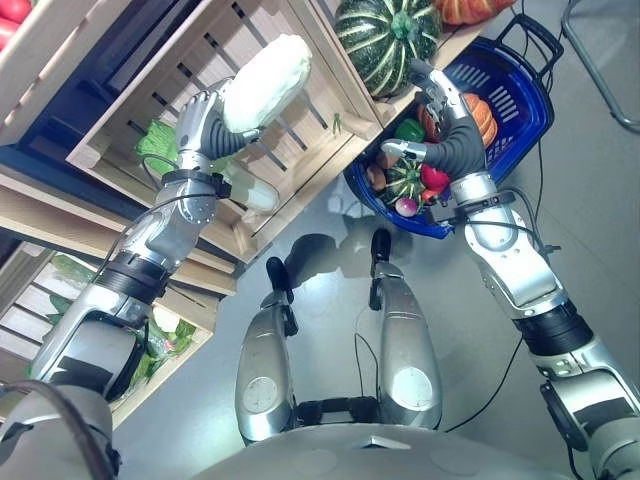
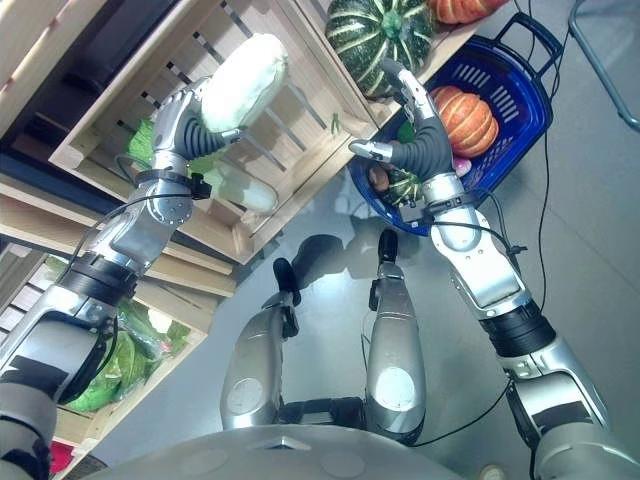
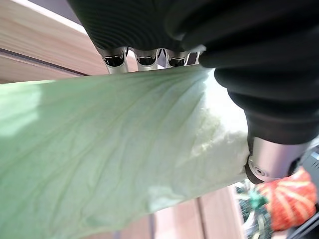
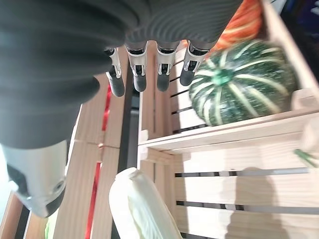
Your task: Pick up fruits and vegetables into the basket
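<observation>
The left hand point(image 1: 205, 125) has its fingers curled around a pale napa cabbage point(image 1: 265, 82), held up in front of the wooden crate point(image 1: 300, 140). The cabbage's long side seems to point up and toward the blue basket point(image 1: 520, 110), which sits off to the right. The right hand point(image 2: 415, 130) is spread wide and empty, right beside the basket.

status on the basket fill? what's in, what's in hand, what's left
Done: the blue basket already holds an orange pumpkin, a small striped green squash and other produce. In hand: the left hand grips a napa cabbage, lifted above the wooden crate. Left: another cabbage in that crate and a large green striped pumpkin in the next. The right hand is open, empty.
</observation>
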### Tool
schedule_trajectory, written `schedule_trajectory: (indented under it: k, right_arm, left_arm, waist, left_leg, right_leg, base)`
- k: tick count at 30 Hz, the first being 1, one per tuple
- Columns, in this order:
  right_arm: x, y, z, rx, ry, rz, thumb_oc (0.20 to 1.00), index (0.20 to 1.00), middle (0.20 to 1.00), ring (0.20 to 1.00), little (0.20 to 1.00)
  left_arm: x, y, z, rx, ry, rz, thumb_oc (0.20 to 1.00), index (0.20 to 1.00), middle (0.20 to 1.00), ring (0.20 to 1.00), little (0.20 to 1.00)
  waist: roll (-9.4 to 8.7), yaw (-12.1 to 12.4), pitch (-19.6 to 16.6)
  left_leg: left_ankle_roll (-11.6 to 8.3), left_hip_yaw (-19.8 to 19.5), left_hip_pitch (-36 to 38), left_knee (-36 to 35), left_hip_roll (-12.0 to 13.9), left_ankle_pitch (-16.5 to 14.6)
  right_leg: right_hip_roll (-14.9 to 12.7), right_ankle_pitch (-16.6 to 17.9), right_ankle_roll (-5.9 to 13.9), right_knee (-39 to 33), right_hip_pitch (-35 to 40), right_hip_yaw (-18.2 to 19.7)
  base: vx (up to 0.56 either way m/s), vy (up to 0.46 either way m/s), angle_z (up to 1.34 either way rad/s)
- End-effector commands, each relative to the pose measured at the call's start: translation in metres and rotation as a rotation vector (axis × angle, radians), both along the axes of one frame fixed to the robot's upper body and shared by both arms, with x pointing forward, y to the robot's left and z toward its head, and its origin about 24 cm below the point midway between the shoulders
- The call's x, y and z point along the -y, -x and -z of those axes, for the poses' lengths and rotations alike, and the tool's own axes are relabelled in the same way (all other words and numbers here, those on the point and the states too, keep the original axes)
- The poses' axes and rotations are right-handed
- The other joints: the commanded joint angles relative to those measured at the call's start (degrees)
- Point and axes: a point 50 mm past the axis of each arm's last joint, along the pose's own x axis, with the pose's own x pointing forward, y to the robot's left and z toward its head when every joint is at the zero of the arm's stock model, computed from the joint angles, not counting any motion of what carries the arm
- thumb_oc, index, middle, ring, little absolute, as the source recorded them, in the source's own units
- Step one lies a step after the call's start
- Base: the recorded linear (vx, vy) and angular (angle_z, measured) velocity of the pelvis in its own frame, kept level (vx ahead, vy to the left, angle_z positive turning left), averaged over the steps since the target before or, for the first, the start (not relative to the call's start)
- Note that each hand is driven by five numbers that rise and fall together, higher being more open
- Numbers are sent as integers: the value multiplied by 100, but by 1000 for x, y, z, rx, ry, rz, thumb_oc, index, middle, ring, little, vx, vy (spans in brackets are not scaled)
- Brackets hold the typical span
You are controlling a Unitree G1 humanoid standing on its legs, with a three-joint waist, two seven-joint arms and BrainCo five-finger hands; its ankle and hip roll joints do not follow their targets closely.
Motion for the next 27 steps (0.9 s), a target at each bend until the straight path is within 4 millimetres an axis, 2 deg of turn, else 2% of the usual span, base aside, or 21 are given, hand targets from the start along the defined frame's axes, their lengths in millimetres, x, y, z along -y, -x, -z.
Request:
schedule_trajectory:
  k: [1,11,18,23,27]
  right_arm:
    - [-21,16,-32,132,-103,-109,1000,1000,1000,1000,1000]
    - [-56,7,-33,-15,-171,-252,1000,1000,1000,1000,1000]
    - [-81,3,-18,-179,-302,-362,1000,1000,1000,1000,1000]
    - [-87,1,-12,-219,-338,-347,1000,1000,1000,1000,1000]
    - [-85,-6,-4,-262,-398,-261,1000,1000,1000,1000,1000]
  left_arm:
    - [9,10,-24,112,75,101,200,200,200,200,200]
    - [48,15,-24,108,19,241,200,200,200,200,200]
    - [81,20,-15,138,-116,312,200,200,200,200,200]
    - [92,24,-16,174,-176,333,200,200,200,200,200]
    - [101,27,-23,231,-219,336,200,200,200,200,200]
  waist:
    - [-304,50,-557]
    - [-350,252,-753]
    - [-413,337,-823]
    - [-441,354,-853]
    - [-437,355,-888]
  left_leg:
    - [186,-23,-230,329,-47,60]
    - [199,-103,70,259,-57,15]
    - [200,-149,211,239,-55,-15]
    - [190,-146,269,228,-40,-20]
    - [184,-157,318,204,-49,-32]
  right_leg:
    - [-200,-69,323,-240,593,-14]
    - [-241,-42,315,-446,1022,-132]
    - [-244,-35,302,-516,1217,-184]
    - [-256,-19,313,-546,1281,-188]
    - [-271,-12,318,-589,1346,-189]
  base:
    - [35,-13,9]
    - [43,-19,7]
    - [34,-22,6]
    - [6,-2,0]
    - [8,-2,0]
